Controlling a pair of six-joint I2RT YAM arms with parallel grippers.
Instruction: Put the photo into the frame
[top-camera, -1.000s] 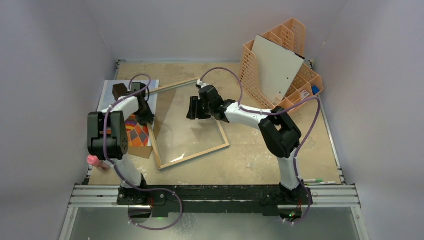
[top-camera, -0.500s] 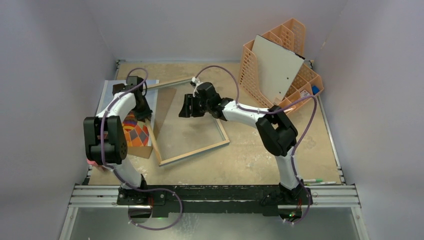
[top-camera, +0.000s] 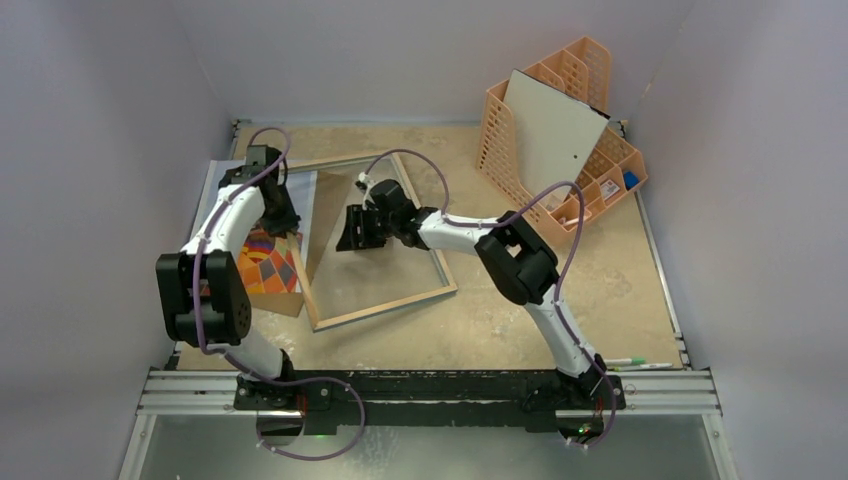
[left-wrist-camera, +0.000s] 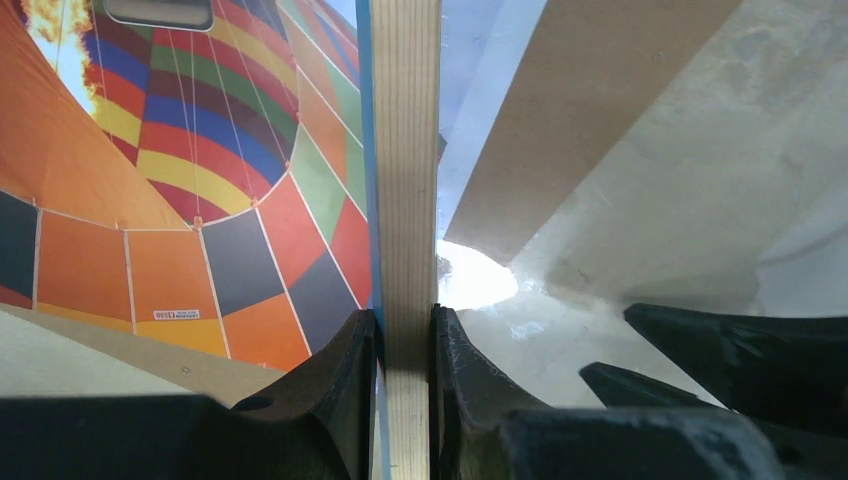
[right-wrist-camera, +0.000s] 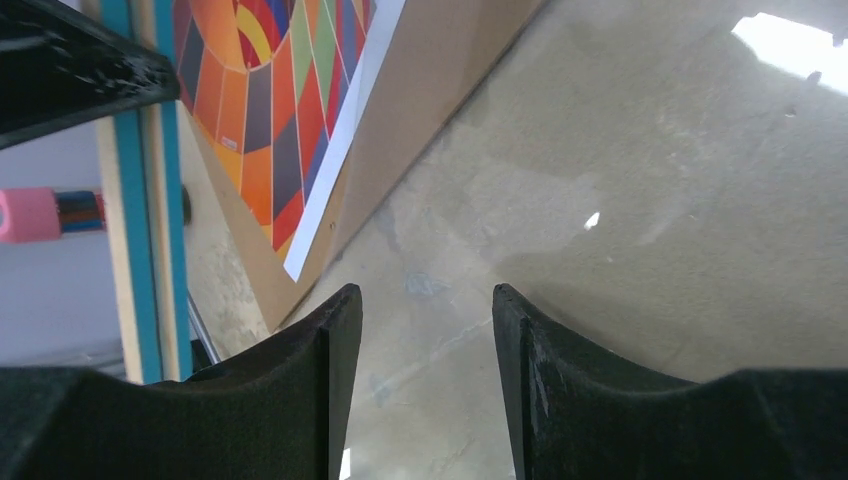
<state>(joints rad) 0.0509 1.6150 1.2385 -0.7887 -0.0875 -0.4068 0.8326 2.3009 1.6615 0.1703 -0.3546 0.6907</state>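
The frame (top-camera: 385, 305) lies wood back up at centre-left, its left rim raised. My left gripper (top-camera: 283, 222) is shut on that rim; in the left wrist view both fingers (left-wrist-camera: 350, 370) press the wooden rim (left-wrist-camera: 405, 200), with the blue front edge showing. The photo (top-camera: 262, 265) lies on the brown hardboard left of the frame, partly under my left arm; it also shows in the left wrist view (left-wrist-camera: 200, 180) and the right wrist view (right-wrist-camera: 270, 100). My right gripper (top-camera: 345, 232) hangs open and empty over the glass pane (right-wrist-camera: 600, 180).
An orange lattice organiser (top-camera: 575, 120) holding a grey-white board (top-camera: 555, 135) stands at the back right. Pens (top-camera: 635, 362) lie at the near right edge. A pink object (right-wrist-camera: 30, 213) sits at the near left. Walls close in on the left, back and right.
My left gripper has moved up with the frame's rim in it. My right gripper has swung left across the pane, still open. The frame has tilted up at the left.
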